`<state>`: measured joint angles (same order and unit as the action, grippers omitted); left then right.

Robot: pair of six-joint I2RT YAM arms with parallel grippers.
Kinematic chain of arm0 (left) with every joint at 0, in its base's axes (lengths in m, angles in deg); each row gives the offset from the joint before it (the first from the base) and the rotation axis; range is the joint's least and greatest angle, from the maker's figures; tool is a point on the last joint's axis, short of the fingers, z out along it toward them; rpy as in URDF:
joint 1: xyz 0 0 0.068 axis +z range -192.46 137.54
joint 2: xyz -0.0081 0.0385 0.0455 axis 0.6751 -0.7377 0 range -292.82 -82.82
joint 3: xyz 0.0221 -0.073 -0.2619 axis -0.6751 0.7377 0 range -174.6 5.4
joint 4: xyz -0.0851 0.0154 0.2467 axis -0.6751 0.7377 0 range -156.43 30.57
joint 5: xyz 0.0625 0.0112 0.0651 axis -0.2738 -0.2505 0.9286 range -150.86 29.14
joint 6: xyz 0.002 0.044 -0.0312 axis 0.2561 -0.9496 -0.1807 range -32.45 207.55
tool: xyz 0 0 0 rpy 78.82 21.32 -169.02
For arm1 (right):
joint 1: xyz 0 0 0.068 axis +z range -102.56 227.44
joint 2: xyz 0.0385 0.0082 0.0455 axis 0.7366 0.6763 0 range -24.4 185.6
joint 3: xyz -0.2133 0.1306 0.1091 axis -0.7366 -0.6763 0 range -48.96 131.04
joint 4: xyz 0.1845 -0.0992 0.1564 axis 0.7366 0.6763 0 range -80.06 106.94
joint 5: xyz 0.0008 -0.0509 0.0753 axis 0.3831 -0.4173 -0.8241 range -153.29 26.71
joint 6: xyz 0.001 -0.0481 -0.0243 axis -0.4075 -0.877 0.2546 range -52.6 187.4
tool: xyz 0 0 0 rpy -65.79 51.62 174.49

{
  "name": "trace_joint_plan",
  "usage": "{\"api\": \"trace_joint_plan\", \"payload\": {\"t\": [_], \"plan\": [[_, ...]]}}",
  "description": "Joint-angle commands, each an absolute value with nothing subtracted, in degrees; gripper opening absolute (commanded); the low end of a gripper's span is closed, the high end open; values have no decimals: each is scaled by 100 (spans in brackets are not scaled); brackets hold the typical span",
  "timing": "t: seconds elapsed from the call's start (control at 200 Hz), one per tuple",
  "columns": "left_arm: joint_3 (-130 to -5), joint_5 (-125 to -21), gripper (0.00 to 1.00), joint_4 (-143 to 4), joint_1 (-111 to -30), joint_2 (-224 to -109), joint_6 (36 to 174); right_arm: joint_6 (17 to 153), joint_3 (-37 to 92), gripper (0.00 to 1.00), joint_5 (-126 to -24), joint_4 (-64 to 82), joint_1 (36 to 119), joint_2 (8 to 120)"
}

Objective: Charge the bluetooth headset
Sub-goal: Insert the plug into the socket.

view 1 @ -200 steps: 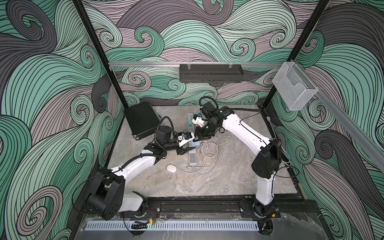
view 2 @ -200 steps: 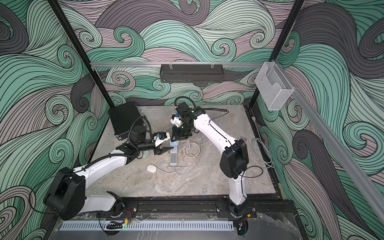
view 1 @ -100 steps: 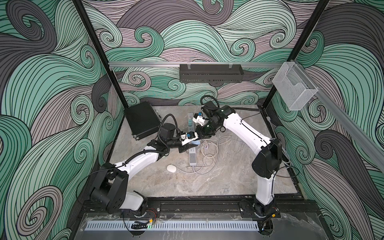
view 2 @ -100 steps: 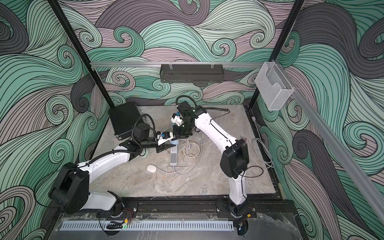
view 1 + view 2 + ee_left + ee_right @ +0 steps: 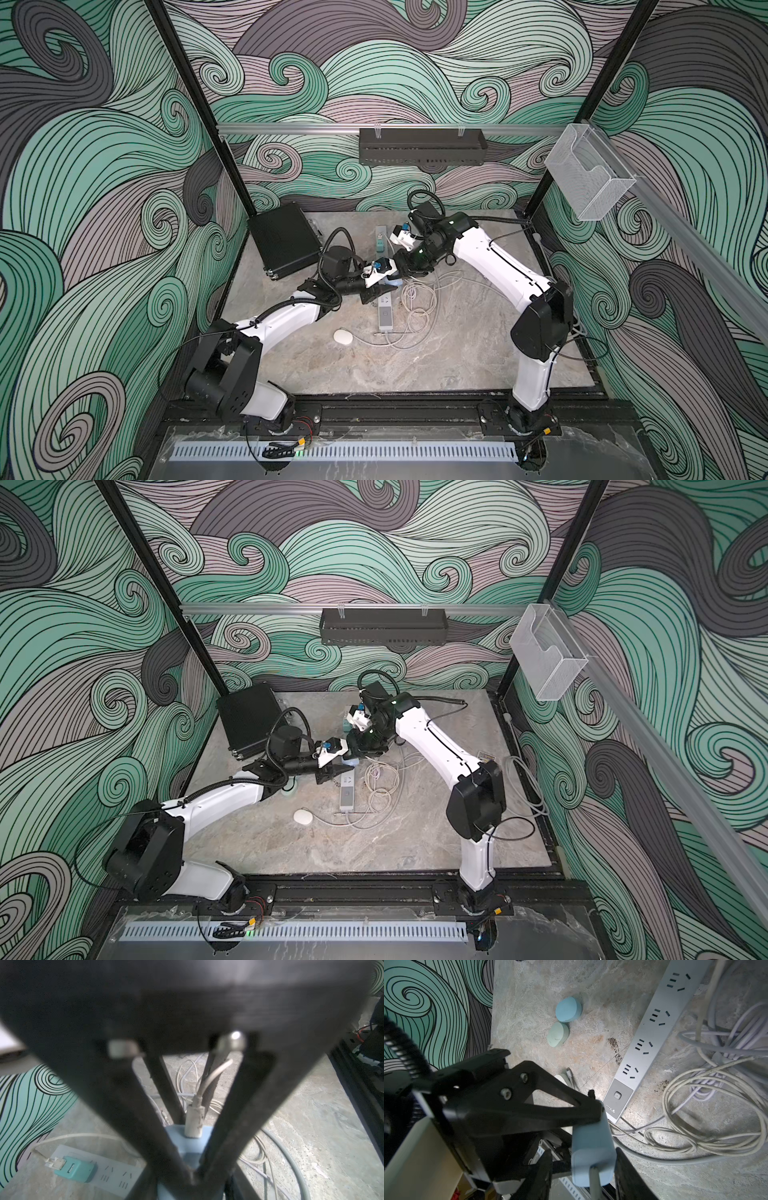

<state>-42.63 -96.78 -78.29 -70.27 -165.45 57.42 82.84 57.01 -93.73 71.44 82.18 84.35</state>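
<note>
The grey table [image 5: 457, 357] holds everything. A long white strip [image 5: 385, 313] lies along its middle, with a loose cable [image 5: 420, 307] coiled just beside it. A teal charger [image 5: 74, 1169] sits in the strip's far sockets. One of its ports looks to have a white plug in it, though the left wrist view is too soft to be sure.

Above the strip's switch end the two claws meet. The left claw [image 5: 384, 286] is clamped on the pale blue case [image 5: 591, 1145], holding it in the air. In the left wrist view a white plug [image 5: 194, 1124] stands in the case's port and looks seated. The right claw [image 5: 586, 1175] has its jaws apart, one on each side of the plug's lead, and is not pinching it.

The step in hand seems to be the end of plugging in: the plug is home and the right claw is free of it.

The next move probably calls for the right claw to back straight off along the lead without snagging it, while the left claw keeps the case steady. The case would then need laying down gently beside the strip, so the plug is not levered out.

A USB end [image 5: 569, 1073] lies bare on the table. If it belongs to this lead, it has to go into the charger before anything charges.
</note>
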Motion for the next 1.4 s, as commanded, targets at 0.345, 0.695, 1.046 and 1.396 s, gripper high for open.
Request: {"api": "trace_joint_plan", "payload": {"t": [0.345,0.695,1.046,1.396], "plan": [[-4268,-9470,0,-8352,-7015,-16476,6441,9007,5072,28,-9030,6504,8258,7910],[-4429,-8209,70,-6645,-6927,-15600,8006,9357,5299,12,-7813,6400,8445,8146],[-4633,-7458,63,-3858,-6348,-15166,10420,9542,7015,11,-6614,6956,8782,9676],[-5060,-7767,62,-3645,-6128,-15779,10788,9458,9216,8,-5832,7889,8797,11354]]}}
